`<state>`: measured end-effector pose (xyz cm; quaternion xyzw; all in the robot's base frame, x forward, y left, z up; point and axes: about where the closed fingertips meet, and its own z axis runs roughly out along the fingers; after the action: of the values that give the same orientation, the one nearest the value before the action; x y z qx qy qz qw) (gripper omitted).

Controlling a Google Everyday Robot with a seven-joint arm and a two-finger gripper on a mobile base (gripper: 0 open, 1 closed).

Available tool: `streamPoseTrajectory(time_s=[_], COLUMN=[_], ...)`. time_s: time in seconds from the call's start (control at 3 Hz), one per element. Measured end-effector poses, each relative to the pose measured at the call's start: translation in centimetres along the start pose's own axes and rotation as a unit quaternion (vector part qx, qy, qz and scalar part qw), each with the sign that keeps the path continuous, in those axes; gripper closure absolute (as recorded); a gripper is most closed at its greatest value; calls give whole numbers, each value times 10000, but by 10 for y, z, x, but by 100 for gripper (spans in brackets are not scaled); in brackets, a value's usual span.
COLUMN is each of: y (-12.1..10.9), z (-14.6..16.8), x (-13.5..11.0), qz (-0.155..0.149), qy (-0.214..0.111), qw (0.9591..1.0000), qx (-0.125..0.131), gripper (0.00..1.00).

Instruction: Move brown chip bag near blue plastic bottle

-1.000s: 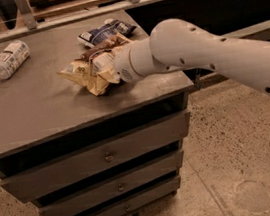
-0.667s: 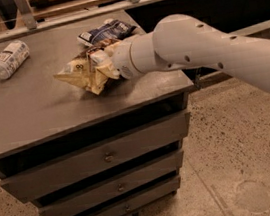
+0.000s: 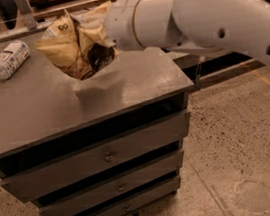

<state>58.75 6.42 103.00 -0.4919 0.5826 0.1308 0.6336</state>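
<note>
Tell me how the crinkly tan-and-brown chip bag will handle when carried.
The crinkly tan-and-brown chip bag looks creased and saggy, so it is probably floppy. It is raised off the grey cabinet top at the gripper, beside the bag's edge, so it is likely light.

Grey 3-drawer cabinet top point(image 3: 50, 115): blue plastic bottle point(image 3: 6, 61) on side, back-left; gripper point(image 3: 107, 46) holds brown chip bag point(image 3: 73, 51) above.

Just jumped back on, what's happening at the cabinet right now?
The robot's white arm has its claw closed on the crinkly tan and dark brown chip bag, holding it in the air above the grey drawer cabinet's top. The small clear plastic bottle with a white cap lies on its side at the back left corner, apart from the bag, which is not yet set down.
</note>
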Motion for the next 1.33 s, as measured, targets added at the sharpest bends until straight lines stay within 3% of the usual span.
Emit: streamPoseTrajectory(time_s=[0.33, 0.67, 1.0, 1.33], y=[-3, 17, 37, 44], z=[-18, -6, 11, 32], x=[-57, -114, -147, -156], qz=[-619, -1344, -1696, -1828], qy=[-620, -1218, -1523, -1503], qw=[9961, 9834, 9736, 9714], qx=[125, 59, -151, -199], gripper=[100, 100, 100, 100])
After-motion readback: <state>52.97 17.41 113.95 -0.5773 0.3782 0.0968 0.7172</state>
